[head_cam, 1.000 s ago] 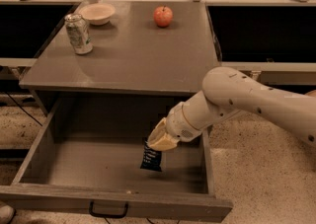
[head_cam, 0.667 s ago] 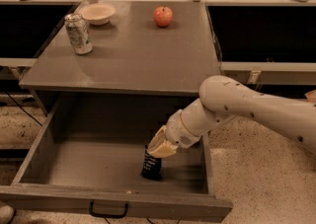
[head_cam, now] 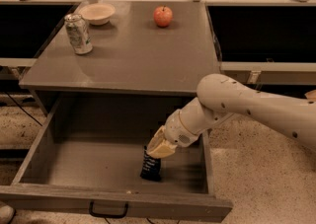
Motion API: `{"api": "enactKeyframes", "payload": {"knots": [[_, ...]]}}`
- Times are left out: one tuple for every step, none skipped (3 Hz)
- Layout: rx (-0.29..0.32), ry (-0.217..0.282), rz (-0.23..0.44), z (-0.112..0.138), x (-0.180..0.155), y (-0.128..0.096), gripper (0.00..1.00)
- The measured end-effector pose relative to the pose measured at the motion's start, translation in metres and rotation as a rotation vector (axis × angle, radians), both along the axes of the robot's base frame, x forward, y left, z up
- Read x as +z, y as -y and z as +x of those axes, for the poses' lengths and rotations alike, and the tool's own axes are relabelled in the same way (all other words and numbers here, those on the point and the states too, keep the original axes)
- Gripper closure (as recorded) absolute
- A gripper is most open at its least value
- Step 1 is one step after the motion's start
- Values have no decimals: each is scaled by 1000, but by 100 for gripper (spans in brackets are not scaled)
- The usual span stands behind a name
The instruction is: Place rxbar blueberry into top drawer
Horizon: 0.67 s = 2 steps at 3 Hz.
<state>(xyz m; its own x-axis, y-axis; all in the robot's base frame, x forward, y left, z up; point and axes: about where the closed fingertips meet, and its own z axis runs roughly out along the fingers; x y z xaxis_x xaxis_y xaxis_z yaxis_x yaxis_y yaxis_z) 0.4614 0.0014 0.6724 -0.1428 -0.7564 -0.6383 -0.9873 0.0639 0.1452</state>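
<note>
The top drawer is pulled wide open under the grey table, with its black loop handle at the front centre. The rxbar blueberry, a dark bar with pale text, stands on end inside the drawer at centre-right, its lower end at the drawer floor. My gripper reaches down into the drawer from the right on the white arm. It is shut on the bar's upper end.
On the grey table top stand a silver can at the left, a white bowl behind it and a red apple at the back. The drawer's right wall lies just right of my gripper.
My gripper has moved down and slightly left into the drawer with the bar, bringing the bar's lower end down to the drawer floor.
</note>
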Motion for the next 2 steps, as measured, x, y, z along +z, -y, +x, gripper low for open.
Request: {"api": "enactKeyframes", "payload": {"knots": [[3,-68,-13,-1,-10,-1,100],[4,-75,-15,-1,-10,-1,100]]}}
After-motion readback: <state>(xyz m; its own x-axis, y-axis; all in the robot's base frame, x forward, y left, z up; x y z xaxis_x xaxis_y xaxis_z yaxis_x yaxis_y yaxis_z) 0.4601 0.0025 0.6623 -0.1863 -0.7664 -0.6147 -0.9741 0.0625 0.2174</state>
